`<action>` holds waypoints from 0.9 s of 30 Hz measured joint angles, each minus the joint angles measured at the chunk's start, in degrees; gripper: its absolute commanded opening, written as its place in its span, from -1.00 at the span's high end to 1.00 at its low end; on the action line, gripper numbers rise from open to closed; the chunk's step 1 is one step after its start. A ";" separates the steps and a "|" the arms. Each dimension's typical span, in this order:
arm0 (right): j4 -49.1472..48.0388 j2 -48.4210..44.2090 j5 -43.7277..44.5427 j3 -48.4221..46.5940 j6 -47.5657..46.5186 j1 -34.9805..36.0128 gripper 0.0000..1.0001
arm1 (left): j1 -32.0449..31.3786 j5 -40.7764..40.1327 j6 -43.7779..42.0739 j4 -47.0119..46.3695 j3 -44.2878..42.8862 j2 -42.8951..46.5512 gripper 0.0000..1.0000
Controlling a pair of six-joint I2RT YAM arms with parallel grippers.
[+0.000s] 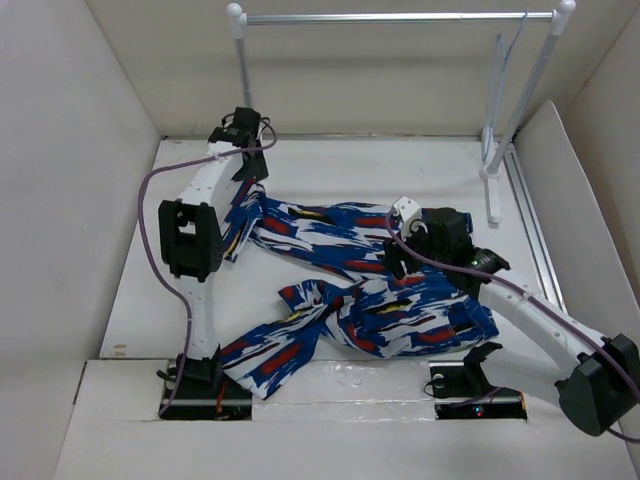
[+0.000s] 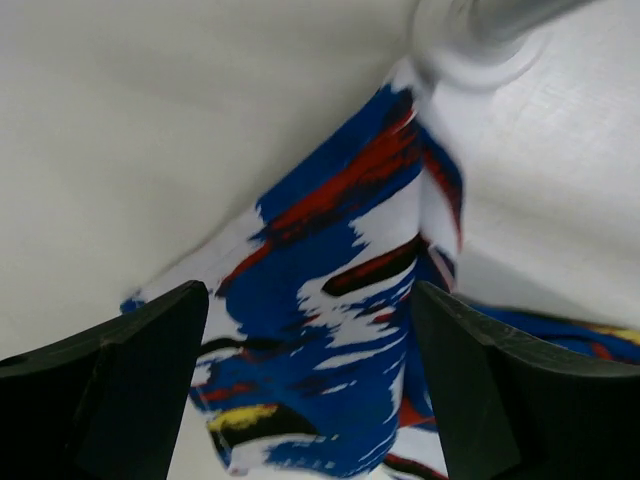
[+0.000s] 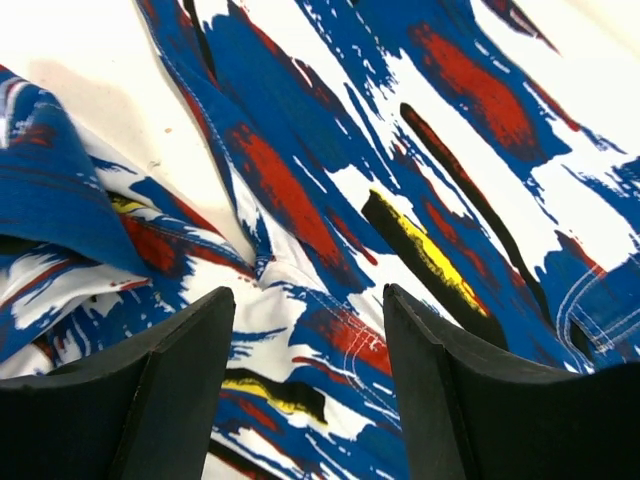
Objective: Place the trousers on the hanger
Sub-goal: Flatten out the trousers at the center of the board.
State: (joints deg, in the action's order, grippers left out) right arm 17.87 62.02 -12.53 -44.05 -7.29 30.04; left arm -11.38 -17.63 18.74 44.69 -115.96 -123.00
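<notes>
The trousers (image 1: 350, 290), bright blue with white, red, black and yellow streaks, lie crumpled across the middle of the table, legs running to the far left and near left. My left gripper (image 1: 247, 178) is open just above the end of the far leg (image 2: 330, 330), and its jaws (image 2: 308, 300) straddle the cloth without closing on it. My right gripper (image 1: 395, 262) is open over the seat and crotch seams (image 3: 330, 330), jaws (image 3: 308, 295) apart with the cloth between and below them. The thin pale blue-grey wire hanger (image 1: 496, 90) hangs from the rail at the far right.
A metal rail rack (image 1: 400, 17) with white posts stands along the back wall. Its right foot (image 1: 492, 195) is on the table, and the base of its left post (image 2: 470, 30) is close ahead of my left gripper. White walls enclose the table.
</notes>
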 measured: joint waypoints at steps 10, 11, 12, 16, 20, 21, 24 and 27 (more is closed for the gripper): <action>2.19 -3.72 1.27 1.05 -0.48 0.15 1.00 | 6.19 0.90 9.29 -9.73 41.13 36.68 -0.28; 2.54 -3.67 1.36 1.05 -0.61 0.28 1.00 | 8.92 2.25 10.69 -12.15 45.48 40.68 -0.27; 2.78 -3.61 1.42 1.05 -0.70 0.50 1.00 | 11.76 4.15 12.13 -13.99 49.35 43.45 -0.25; 3.43 -3.54 1.51 1.05 -1.14 1.53 0.54 | 18.36 8.87 16.15 -19.65 59.84 43.32 -0.22; 3.96 -3.63 1.14 1.05 -2.01 2.38 0.02 | 17.16 12.57 17.64 -22.51 60.70 31.58 -0.15; 4.00 -3.67 1.16 1.05 -1.75 2.60 0.02 | 16.65 12.87 17.86 -23.12 60.67 29.62 -0.14; 4.17 -4.22 0.83 1.05 -1.88 3.48 0.02 | 15.54 13.18 18.51 -25.07 59.10 27.30 0.03; 4.20 -4.76 0.76 1.14 -1.66 4.04 0.03 | 15.10 13.90 19.30 -27.47 57.96 25.05 1.00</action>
State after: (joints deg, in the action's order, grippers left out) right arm 22.06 57.25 -11.77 -42.92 -8.95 34.09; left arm 3.73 -3.73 38.04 17.21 -58.00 -97.95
